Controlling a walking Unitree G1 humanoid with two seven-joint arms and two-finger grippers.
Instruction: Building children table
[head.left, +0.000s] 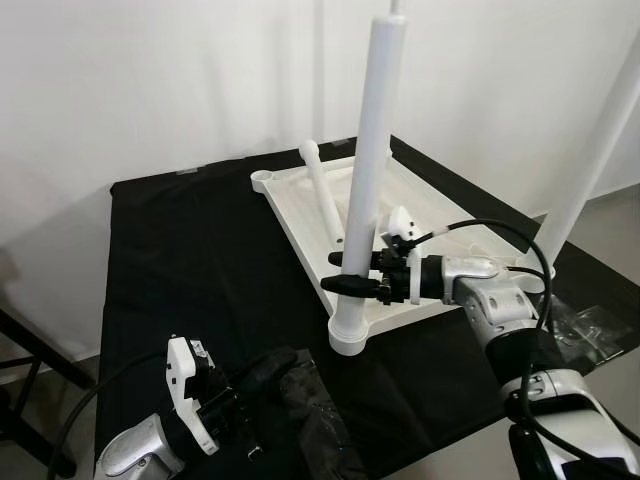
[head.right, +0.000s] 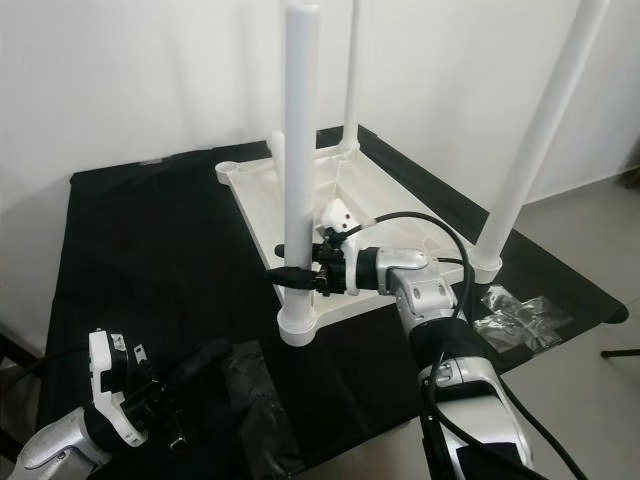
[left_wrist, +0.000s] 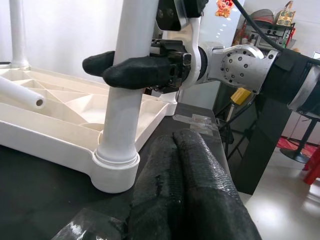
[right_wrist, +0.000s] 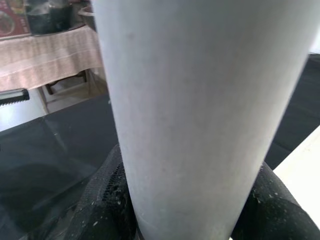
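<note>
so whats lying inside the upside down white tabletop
A loose white leg lies on the tabletop's ribbed underside, slanting toward the far corner. The right claw grips the near upright leg; arm and leg cover some ribbing behind them.

No text, label, brand or number can be read anywhere; the red hanging ornament (left_wrist: 223, 8) shows shapes too blurred to make out.

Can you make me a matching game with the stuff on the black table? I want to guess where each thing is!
Things:
1. near leg
2. loose leg
3. plastic bag
4. left gripper

Places:
A. lying inside the upside-down tabletop
B. standing in a corner socket, held by the right gripper
C. resting low on the black cloth
D. flat beside the right arm

Pairs: 1-B, 2-A, 3-D, 4-C
</note>
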